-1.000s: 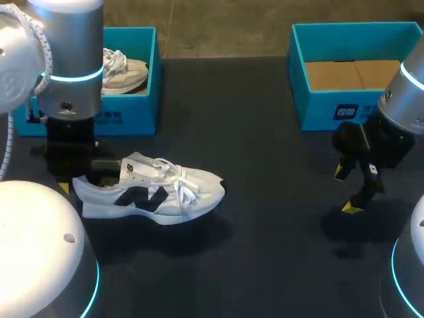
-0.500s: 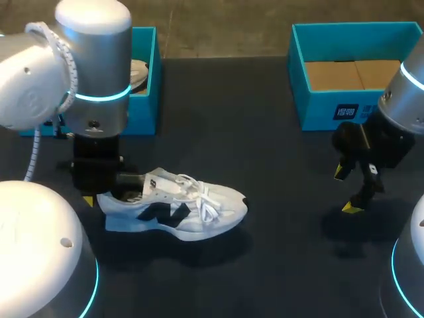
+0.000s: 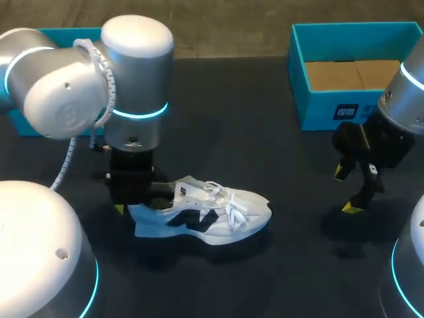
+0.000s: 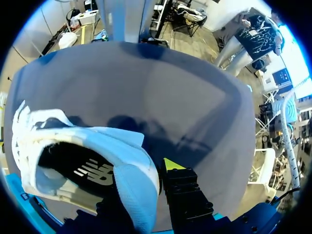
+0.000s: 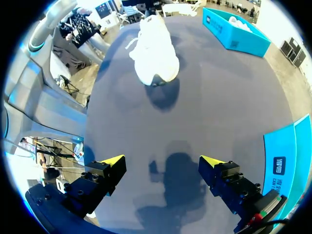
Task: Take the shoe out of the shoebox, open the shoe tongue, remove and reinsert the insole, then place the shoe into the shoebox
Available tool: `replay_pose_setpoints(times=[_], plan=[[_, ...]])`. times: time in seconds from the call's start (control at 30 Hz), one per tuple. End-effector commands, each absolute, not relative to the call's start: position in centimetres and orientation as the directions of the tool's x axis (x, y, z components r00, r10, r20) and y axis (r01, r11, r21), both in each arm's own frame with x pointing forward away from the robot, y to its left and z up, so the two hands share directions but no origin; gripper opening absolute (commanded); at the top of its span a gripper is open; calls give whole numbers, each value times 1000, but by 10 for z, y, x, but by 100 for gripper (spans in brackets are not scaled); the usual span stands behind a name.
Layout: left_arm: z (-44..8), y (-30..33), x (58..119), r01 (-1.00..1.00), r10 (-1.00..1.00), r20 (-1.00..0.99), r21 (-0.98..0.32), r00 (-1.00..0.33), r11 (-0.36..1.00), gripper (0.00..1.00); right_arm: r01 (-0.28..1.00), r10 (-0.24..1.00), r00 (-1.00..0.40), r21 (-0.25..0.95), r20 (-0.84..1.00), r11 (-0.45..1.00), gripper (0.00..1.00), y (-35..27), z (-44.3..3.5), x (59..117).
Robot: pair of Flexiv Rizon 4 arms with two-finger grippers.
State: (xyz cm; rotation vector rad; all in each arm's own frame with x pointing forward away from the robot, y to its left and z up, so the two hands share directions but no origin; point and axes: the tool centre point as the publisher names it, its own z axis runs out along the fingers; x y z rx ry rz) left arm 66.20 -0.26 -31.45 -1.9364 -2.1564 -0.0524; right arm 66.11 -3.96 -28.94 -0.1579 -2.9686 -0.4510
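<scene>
White sneaker (image 3: 202, 218) with white laces and a dark logo on its side, sole down near the middle of the black table (image 3: 265, 146), toe toward the right arm. Whether the sole touches the table cannot be told. The left gripper (image 3: 138, 202) pinches the heel wall, 1 finger inside the shoe, 1 outside. Well apart, the right gripper (image 5: 162, 161) hangs over bare table, its 2 fingers spread wide. Behind it stands a teal shoebox (image 3: 298, 86) with a cardboard floor and a small dark label, out of the shoe's reach.
</scene>
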Motion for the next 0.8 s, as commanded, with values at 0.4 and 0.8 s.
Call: replay_pose_setpoints(times=[0.4,0.8], plan=[[-351,-43,681,976,968,222,-155,-118,154,0,124,84,-985,286,148,950,100,-39,-290,661],[-365,-59,677,982,963,242,-114,-120,151,0,124,84,-985,286,148,950,100,-39,-290,661]])
